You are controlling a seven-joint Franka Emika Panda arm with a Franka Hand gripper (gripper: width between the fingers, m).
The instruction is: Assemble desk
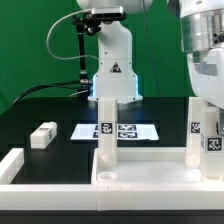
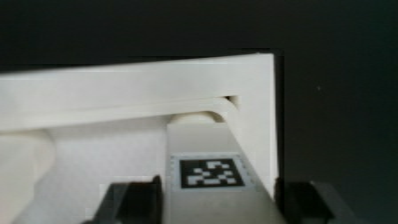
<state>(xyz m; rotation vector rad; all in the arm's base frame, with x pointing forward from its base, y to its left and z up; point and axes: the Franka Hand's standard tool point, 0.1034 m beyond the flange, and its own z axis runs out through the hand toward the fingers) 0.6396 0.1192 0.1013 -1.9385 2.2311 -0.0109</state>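
At the right end of the tabletop [image 1: 140, 166], your gripper [image 2: 217, 205] straddled a tagged leg [image 2: 214, 165] standing in the corner. You did best to keep it upright and turn it squarely. I couldn't tell whether the jaws pinched it, and its seat was hidden.

Arm base: the white Franka arm's pedestal [image 1: 112, 62] stands upright at the far middle of the exterior view.
Wrist: the bulky white wrist section [image 1: 200, 35] comes in from the top at the exterior view's right, pointing down.
Gripper: the two-finger gripper [image 2: 221, 203] faces downward.
Fingers: the two black fingers [image 2: 130, 202] are parallel and apart, straddling a short square white tagged leg [image 2: 217, 150] with a black pad on each side.
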